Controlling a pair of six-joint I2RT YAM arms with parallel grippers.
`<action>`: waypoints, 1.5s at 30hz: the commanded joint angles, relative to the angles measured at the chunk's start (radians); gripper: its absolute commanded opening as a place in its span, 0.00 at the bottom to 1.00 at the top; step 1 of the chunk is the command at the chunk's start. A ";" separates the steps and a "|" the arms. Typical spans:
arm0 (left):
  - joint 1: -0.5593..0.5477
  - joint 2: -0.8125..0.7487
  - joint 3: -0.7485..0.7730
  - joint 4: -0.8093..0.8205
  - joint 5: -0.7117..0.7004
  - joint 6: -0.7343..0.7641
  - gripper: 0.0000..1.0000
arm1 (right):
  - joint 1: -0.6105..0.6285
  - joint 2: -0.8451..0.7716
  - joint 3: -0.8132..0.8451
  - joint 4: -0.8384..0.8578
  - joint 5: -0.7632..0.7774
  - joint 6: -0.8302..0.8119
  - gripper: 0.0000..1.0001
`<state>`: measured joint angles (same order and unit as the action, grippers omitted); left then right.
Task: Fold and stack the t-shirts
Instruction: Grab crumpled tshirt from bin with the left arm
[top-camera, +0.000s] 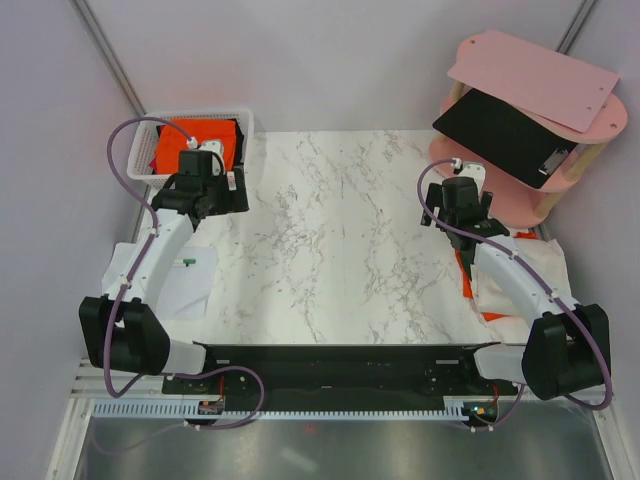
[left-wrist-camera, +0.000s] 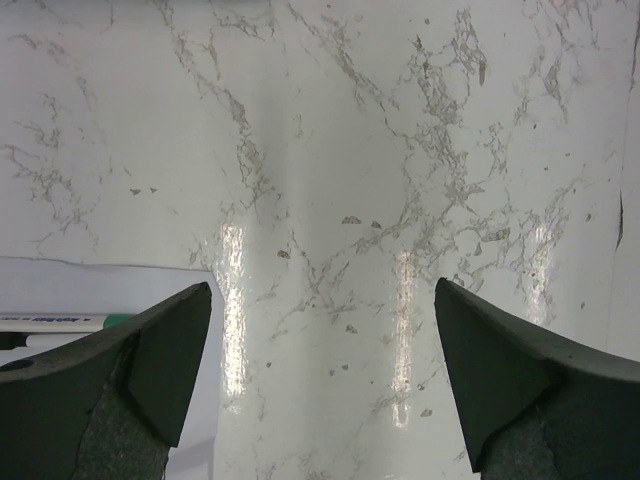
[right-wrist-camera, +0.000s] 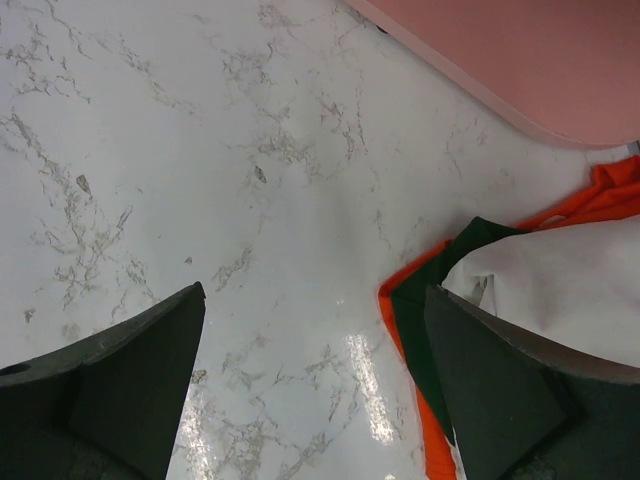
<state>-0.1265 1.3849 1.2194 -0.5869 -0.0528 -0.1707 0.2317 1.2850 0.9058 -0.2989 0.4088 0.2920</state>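
Both arms hang over the marble table (top-camera: 340, 230), nothing in either.

Left gripper (left-wrist-camera: 320, 300): fingers spread wide, only bare marble between them. It sits just this side of the white basket (top-camera: 140, 145) at the far-left corner. The basket holds a folded orange t-shirt (top-camera: 172, 150). I take it as the place to pick shirts from, kept off the work surface.

Right gripper (right-wrist-camera: 312, 300): also spread and empty, over bare table just left of the unfolded pile. The pile lies at the right edge, partly under the right arm. A loose orange shirt (right-wrist-camera: 398, 305) seems lowest, with a dark shirt (right-wrist-camera: 432, 285) on it (black or deep green, the light is poor) and a white cloth (right-wrist-camera: 560, 280) on top. The next pick is likely from the basket, not here, though the orange hem juts toward the fingers and is the easiest edge to reach.

Room: the middle of the table is open, enough to spread a shirt. Limits:
- The pink side table (top-camera: 475, 48) with a black clipboard (top-camera: 505, 135) stands close beyond the right gripper.
- A white sheet (left-wrist-camera: 100, 285) and a marker (left-wrist-camera: 55, 320) lie near the left gripper.
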 joint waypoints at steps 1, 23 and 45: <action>-0.001 -0.006 0.012 0.029 -0.024 0.020 1.00 | 0.006 -0.006 -0.007 0.037 -0.014 -0.005 0.98; 0.004 0.466 0.632 -0.106 -0.288 -0.006 0.96 | 0.008 0.088 -0.039 0.156 -0.080 -0.002 0.98; 0.171 1.060 1.253 -0.142 -0.228 -0.127 0.92 | 0.015 0.195 0.004 0.182 -0.156 -0.014 0.98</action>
<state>0.0174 2.3817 2.4107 -0.7311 -0.3046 -0.2359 0.2401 1.4639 0.8700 -0.1421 0.2775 0.2848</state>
